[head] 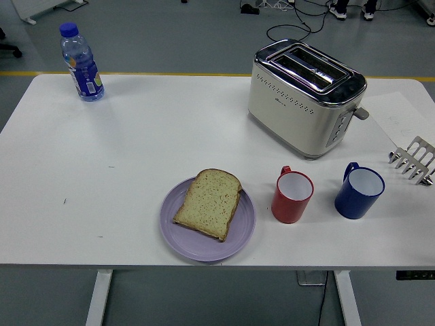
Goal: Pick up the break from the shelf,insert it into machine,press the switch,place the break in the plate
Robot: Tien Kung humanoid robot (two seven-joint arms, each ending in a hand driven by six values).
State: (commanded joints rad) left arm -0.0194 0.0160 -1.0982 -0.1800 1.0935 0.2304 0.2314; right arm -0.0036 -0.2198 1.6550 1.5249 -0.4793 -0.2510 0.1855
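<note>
Single head view, high on robot's side, looking forward and down. White counter [136, 136] fills middle of frame, near edge at bottom, grey floor beyond far edge. Medium distance; toaster [306, 98] far right, plate [207, 219] near centre.

Neither arm shows anywhere in the head view. No hand, wrist or forearm reaches in over the tabletop [136, 149] from the left or the right edge, or from the lower corners. So the pose of both arms and the state of both hands cannot be told.
</note>
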